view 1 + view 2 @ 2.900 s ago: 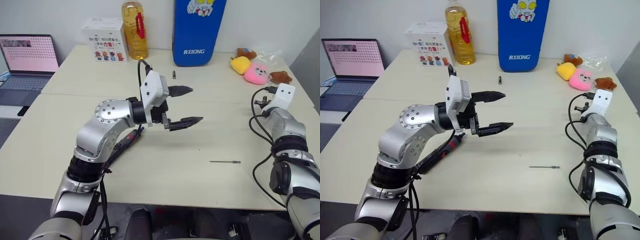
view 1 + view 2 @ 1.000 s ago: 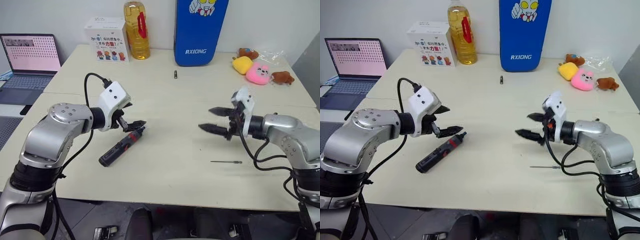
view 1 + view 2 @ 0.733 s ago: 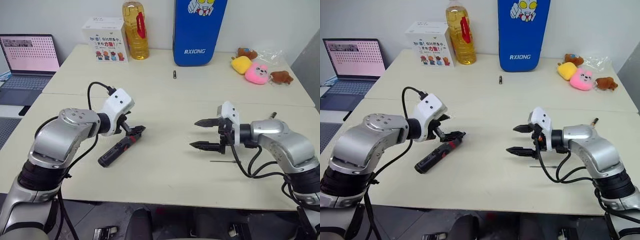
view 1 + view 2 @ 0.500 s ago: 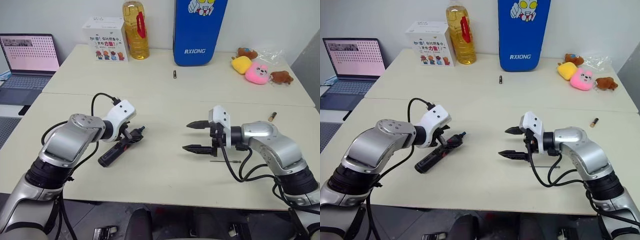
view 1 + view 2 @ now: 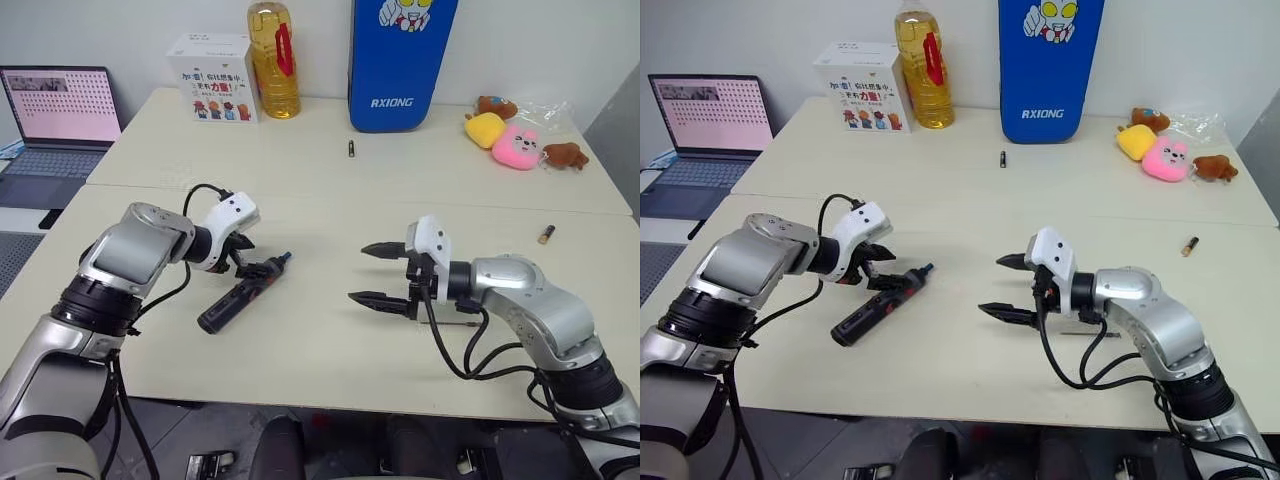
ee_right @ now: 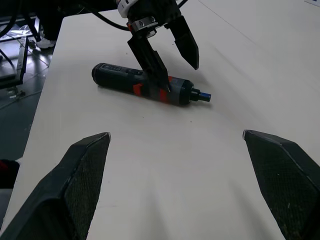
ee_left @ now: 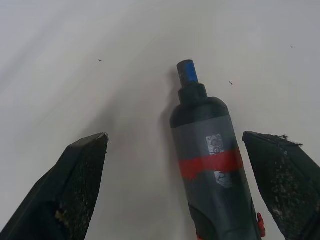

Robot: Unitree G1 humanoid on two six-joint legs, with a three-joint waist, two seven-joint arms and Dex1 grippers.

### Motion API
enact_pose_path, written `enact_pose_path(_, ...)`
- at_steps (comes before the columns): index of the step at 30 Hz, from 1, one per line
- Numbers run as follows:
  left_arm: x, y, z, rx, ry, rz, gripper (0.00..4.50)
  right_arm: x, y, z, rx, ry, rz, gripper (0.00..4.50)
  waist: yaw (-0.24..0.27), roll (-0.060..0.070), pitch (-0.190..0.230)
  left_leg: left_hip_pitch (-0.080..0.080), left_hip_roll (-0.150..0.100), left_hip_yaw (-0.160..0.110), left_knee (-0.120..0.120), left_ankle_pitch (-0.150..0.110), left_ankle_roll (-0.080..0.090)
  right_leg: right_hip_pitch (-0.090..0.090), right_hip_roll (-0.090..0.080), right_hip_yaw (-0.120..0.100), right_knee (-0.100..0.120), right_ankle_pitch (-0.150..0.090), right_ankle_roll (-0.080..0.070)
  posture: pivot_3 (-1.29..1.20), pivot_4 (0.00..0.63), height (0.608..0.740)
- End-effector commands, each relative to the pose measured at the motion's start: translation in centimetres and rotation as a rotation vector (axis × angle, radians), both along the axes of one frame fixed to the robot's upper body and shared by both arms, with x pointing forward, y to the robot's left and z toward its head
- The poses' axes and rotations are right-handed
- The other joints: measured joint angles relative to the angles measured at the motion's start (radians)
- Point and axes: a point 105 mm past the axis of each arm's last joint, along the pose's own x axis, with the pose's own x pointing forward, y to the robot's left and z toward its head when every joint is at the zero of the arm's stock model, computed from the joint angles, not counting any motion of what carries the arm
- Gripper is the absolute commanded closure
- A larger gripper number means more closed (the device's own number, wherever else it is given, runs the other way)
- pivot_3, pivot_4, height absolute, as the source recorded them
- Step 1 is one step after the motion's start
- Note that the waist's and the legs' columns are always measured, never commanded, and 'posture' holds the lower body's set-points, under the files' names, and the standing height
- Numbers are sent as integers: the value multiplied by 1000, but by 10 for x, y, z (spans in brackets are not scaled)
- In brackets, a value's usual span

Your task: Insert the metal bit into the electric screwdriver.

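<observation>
The electric screwdriver (image 5: 240,294) lies on the counter (image 5: 320,200), to the robot's left. The left claw (image 5: 246,255) straddles its nose end; the right claw (image 5: 375,273) hangs to the screwdriver's right. The metal bit (image 5: 1110,334) lies further right, partly hidden behind that arm.

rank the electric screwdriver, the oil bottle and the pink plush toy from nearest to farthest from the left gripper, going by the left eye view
1. The electric screwdriver lies right under the open left gripper, on the table's near left part.
2. The oil bottle stands at the far edge, beyond the gripper.
3. The pink plush toy sits at the far right corner, across the table.
</observation>
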Motion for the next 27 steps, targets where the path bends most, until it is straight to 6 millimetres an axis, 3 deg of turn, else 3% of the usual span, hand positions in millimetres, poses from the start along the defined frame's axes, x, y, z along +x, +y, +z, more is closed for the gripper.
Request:
enact_pose_path(1,4,-8,12,7,21,-51,0,-6,7,11,42,-49,3,46,0,0,0,0,0,0,0,0,0,0,0,0,0,0,0,0,150,740)
enact_pose_path(16,3,-14,0,128,111,-110,0,-9,23,10,112,-48,-14,46,-5,0,0,0,0,0,0,0,0,0,0,0,0,0,0,0,150,740)
enact_pose_path(27,17,-19,-10,159,78,-42,0,-10,27,9,133,-50,-33,46,-2,-1,-1,1,0,-1,1,0,0,1,0,0,1,0,0,0,150,740)
